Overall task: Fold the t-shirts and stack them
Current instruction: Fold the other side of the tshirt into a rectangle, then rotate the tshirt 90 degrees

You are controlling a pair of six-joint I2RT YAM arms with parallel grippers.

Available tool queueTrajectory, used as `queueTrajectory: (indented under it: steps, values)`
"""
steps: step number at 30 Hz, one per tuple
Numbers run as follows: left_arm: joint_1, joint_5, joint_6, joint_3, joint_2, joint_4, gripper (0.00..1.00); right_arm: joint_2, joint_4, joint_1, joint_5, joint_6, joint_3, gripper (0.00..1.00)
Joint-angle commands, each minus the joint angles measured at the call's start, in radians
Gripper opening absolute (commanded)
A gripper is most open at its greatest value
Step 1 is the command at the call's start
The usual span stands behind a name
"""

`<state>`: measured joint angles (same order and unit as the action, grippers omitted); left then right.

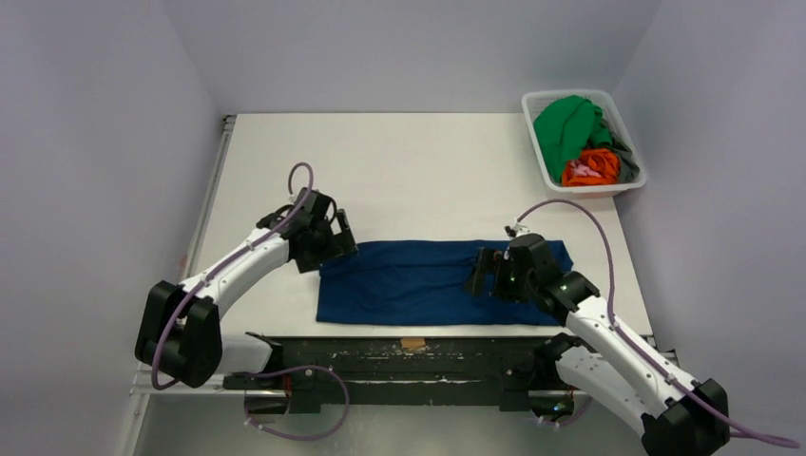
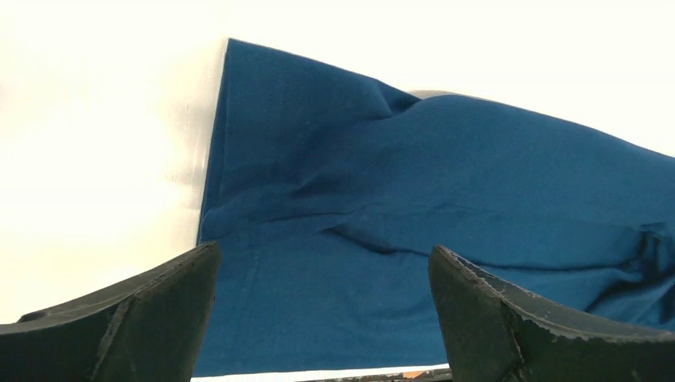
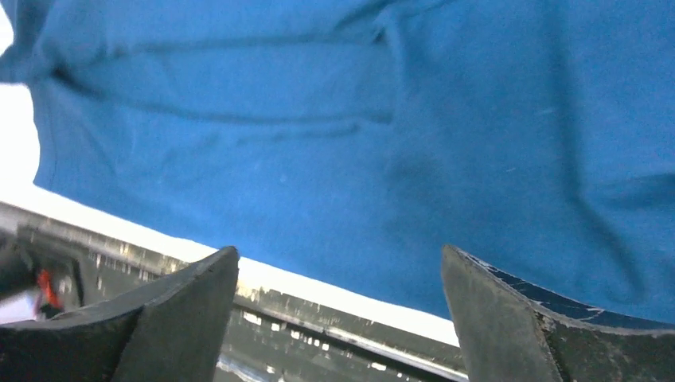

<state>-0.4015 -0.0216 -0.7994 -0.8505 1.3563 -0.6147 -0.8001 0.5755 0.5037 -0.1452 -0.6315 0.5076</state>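
Navy t-shirt (image 1: 418, 280) lay, seemingly folded lengthwise, near the front of the table (image 1: 399, 171), left gripper (image 1: 336, 236) and right gripper (image 1: 481, 273) both open over its ends, where an uneven pinch could bunch the layers.

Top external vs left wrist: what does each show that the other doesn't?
Only top external: the white basket holding the green shirt and orange shirt, the right gripper, and the full length of the navy shirt.
Only left wrist: close-up creases in the cloth, seen between the left gripper's spread fingers.
Both: navy shirt lying on the white table, left gripper open by its left end.
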Motion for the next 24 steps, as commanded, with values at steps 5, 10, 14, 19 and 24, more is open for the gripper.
queueTrajectory:
  steps: [5, 10, 14, 19, 24]
  values:
    - [-0.02, 0.166, 0.067, -0.051, -0.113, 0.096, 1.0, -0.111, 0.042, -0.075, 0.334, -0.174, 0.078, 0.98]
    - [-0.086, 0.3, 0.091, -0.053, 0.024, 0.194, 1.0, -0.273, -0.152, -0.248, 0.233, -0.183, 0.041, 0.95]
    - [-0.109, 0.327, 0.098, -0.03, 0.122, 0.215, 1.0, -0.491, -0.298, -0.248, 0.171, -0.148, 0.104, 0.91]
    - [-0.111, 0.296, 0.086, 0.045, 0.147, 0.228, 1.0, -0.781, -0.377, -0.248, 0.111, -0.119, 0.296, 0.9]
    - [-0.118, 0.321, 0.057, 0.125, 0.142, 0.241, 1.0, -1.081, -0.329, -0.248, 0.06, -0.006, 0.638, 0.9]
